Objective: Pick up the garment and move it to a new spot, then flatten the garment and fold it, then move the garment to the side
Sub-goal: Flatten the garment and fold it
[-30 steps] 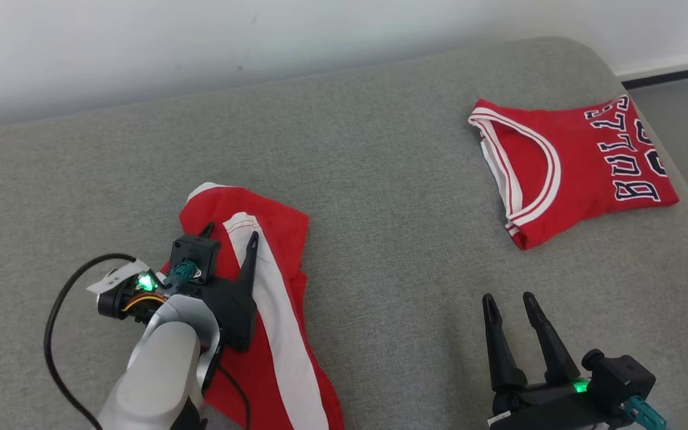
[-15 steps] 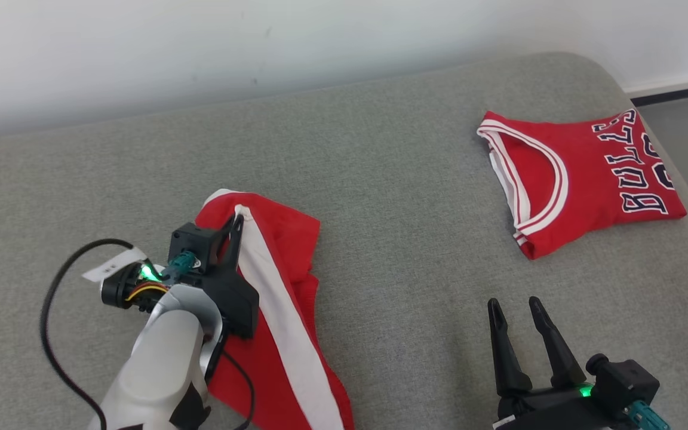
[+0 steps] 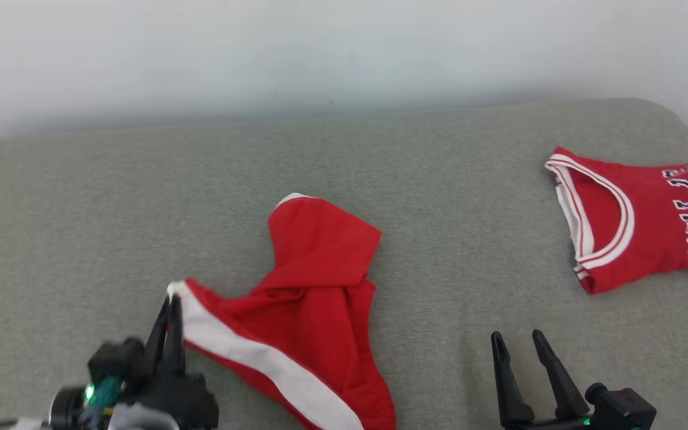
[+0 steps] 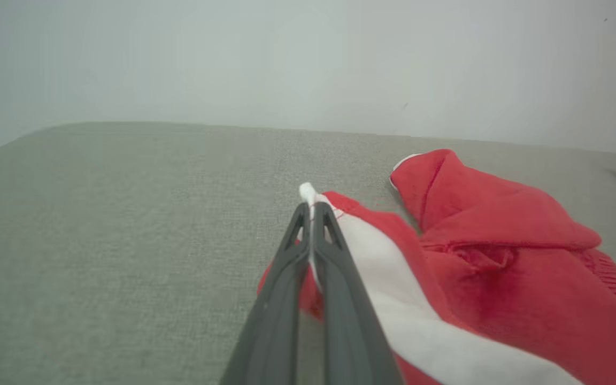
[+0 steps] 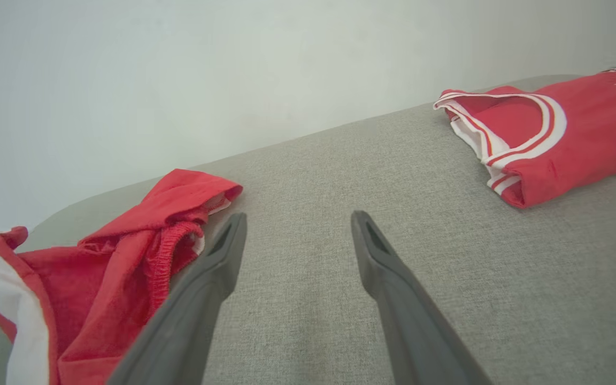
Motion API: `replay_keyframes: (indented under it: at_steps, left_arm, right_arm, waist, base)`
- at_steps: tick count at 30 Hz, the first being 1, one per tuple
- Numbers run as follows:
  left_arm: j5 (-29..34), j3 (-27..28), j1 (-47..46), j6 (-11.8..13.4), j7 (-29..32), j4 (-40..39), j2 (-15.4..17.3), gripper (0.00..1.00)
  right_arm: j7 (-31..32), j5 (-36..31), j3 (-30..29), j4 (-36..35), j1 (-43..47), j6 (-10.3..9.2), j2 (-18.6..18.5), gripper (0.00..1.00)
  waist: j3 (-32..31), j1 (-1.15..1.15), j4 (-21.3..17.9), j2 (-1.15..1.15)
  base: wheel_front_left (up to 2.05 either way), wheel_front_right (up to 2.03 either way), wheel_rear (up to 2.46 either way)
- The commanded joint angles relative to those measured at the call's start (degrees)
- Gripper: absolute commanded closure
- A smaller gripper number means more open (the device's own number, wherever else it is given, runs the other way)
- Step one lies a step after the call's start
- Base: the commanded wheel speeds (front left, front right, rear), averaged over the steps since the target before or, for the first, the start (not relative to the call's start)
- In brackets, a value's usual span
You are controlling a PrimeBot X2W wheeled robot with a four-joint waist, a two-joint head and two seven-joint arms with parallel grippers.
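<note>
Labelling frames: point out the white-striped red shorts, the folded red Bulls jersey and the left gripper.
white-striped red shorts point(image 3: 320, 286): head view, bunched middle.
folded red Bulls jersey point(image 3: 654, 251): head view, red chest.
left gripper point(image 4: 312, 209): left wrist view, between shut fingertips.

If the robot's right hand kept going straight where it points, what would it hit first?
Likely only the bare grey cushion ahead of the right hand, then the wall, though depth is unclear. The red shorts lie off to its left, the jersey to its right.
</note>
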Motion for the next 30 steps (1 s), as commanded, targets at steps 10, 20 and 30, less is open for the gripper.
replay_keyframes:
  at_steps: [10, 20, 30]
  left_arm:
    - [-2.79, 2.57, 14.96, 4.1, 0.88, -7.14, -0.47, 1.0]
    - [-2.95, 3.99, 16.88, 5.64, -0.06, -12.58, -1.23, 0.0]
    - [1.24, 4.04, 18.27, 5.06, -0.13, -13.82, -1.49, 0.0]
  right_arm:
    - [-0.03, -0.59, 1.39, 2.9, 0.06, 0.03, -0.01, 0.0]
    - [-0.03, -0.09, 4.8, 6.92, -1.47, 0.03, 0.0, 0.0]
    - [-0.03, 2.23, 13.21, 23.79, -13.35, 0.03, -0.01, 0.0]
  waist:
    - [-2.03, 0.01, 5.19, 0.0]
    - [-2.96, 0.01, 7.09, 0.0]
    - [-3.17, 0.01, 9.49, 0.0]
  base:
    - [0.0, 0.0, 0.0]
    - [0.0, 0.0, 0.0]
    - [0.0, 0.0, 0.0]
